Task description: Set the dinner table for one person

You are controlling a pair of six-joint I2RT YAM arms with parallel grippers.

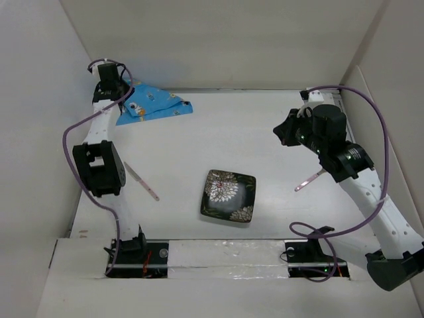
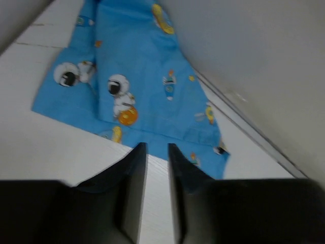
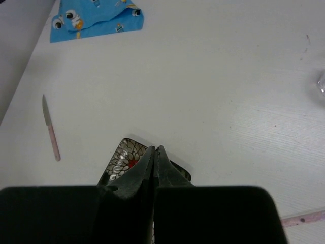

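Matte white dinner table (image 1: pixel 218 132). Black square plate (image 1: pixel 228 195) has a white-silver flower pattern. Left of plate: pink-handled knife (image 1: pixel 142 181). Beyond it, blue cloth (image 1: pixel 154 106) with an astronaut cartoon print and orange-yellow accents.

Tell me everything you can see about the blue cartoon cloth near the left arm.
The blue cloth looks like thin fabric printed with small astronauts, rockets and orange planets. It lies folded over itself, not spread flat, in the far left corner of the white table, close to the back panel. The left gripper hangs at its near edge, jaws slightly apart; they do not touch the fabric.
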